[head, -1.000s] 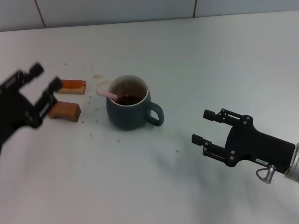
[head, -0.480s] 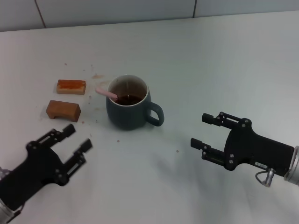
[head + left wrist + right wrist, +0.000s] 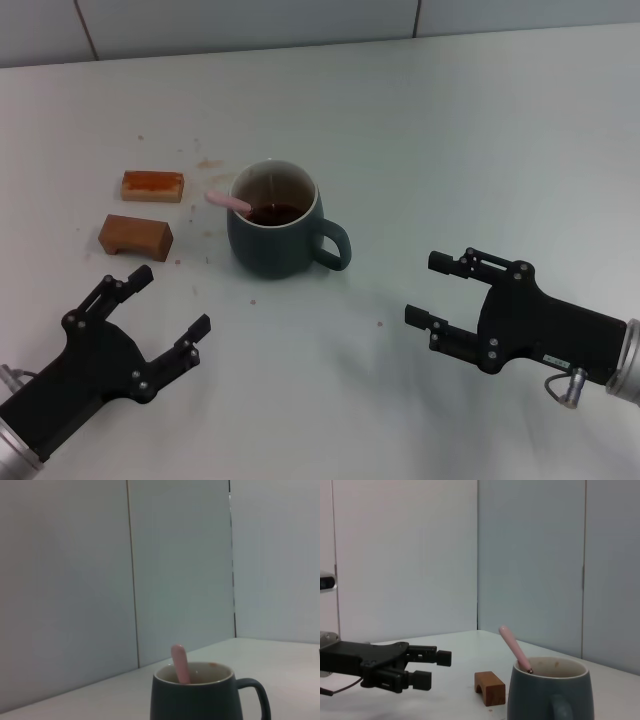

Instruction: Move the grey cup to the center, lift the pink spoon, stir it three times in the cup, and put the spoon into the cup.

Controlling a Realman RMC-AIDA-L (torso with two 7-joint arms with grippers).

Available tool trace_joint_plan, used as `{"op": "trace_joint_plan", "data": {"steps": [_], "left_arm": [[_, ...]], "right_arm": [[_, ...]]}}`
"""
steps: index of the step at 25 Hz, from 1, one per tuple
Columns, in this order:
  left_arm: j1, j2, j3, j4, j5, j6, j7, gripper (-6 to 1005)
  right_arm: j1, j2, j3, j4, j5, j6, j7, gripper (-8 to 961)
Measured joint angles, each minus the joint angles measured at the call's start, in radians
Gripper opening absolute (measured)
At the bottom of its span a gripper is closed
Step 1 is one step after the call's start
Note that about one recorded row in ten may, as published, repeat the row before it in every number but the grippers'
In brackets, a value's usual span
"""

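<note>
The grey cup [image 3: 277, 228] stands upright mid-table, its handle toward my right side, with dark brown liquid inside. The pink spoon [image 3: 228, 201] rests in the cup, its handle leaning out over the rim on my left side. Cup and spoon also show in the left wrist view [image 3: 197, 694] [image 3: 180, 663] and the right wrist view [image 3: 550, 690] [image 3: 514, 648]. My left gripper [image 3: 165, 310] is open and empty, low at the front left, away from the cup. My right gripper [image 3: 428, 290] is open and empty at the front right, apart from the cup's handle.
Two brown blocks lie left of the cup: one nearer the back [image 3: 152, 185], one closer to me [image 3: 135, 237]. Small brown crumbs and stains dot the white table [image 3: 420, 130] around them. A tiled wall runs along the back edge.
My left gripper has swung from beside the brown blocks down toward the front left corner, away from the cup. My right gripper has drifted slightly toward the front. Cup and spoon have not moved.
</note>
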Motion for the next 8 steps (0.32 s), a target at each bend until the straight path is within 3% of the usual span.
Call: {"op": "trace_joint_plan", "data": {"steps": [4,8], "left_arm": [[-0.01,0.002,-0.02,-0.006,0.0,0.006,0.012,848],[-0.012,0.002,-0.022,-0.006,0.0,0.005,0.012,848]], "right_arm": [[-0.001,0.0,-0.001,0.0,0.0,0.003,0.0,666],[-0.001,0.0,-0.002,0.0,0.0,0.004,0.0,666]]}}
